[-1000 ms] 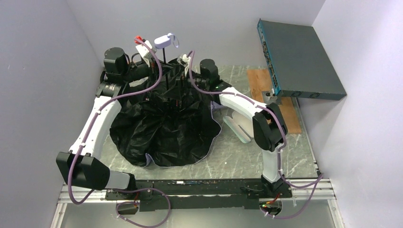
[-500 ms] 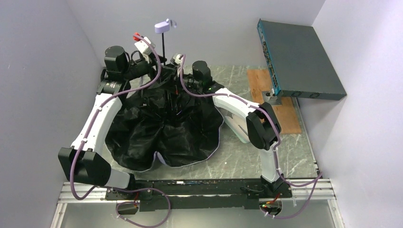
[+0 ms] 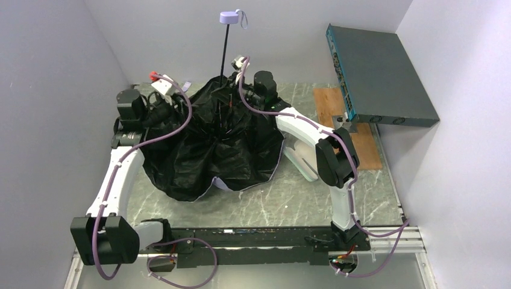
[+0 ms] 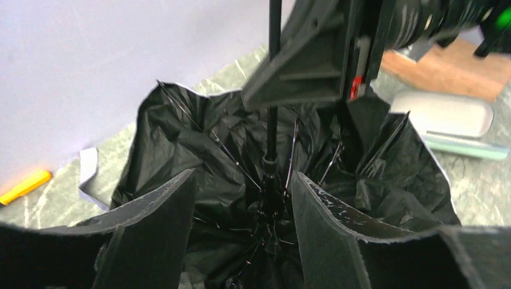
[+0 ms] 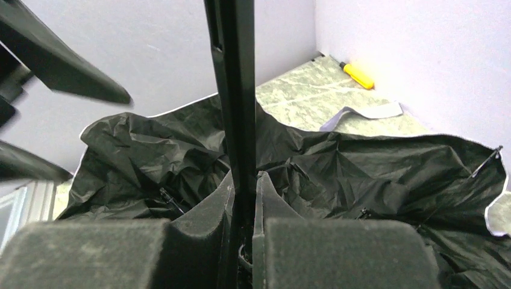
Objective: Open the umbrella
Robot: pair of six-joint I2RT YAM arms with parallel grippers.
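The umbrella (image 3: 211,147) lies upside down on the table, its black lining facing up and a pale edge showing at the front. Its thin black shaft (image 3: 225,57) stands up to the lavender handle (image 3: 230,17). My right gripper (image 3: 232,81) is shut on the shaft just above the canopy, and its pads (image 5: 265,198) pinch the shaft (image 5: 236,90). My left gripper (image 3: 182,103) sits over the canopy, left of the shaft. It is open, with its fingers (image 4: 163,223) apart and only lining and ribs (image 4: 268,180) between them. The right gripper (image 4: 319,54) fills the top of the left wrist view.
A pale mint oval case (image 3: 299,159) lies right of the canopy, also (image 4: 449,117). A wooden board (image 3: 337,105) and a blue-grey box (image 3: 379,72) are at the back right. An orange marker (image 5: 357,75) and a white strap (image 5: 361,113) lie by the back wall.
The left gripper let go of the shaft and drew back to the left. The right gripper closed on the shaft. The handle has risen and the shaft now stands longer and leans more to the right.
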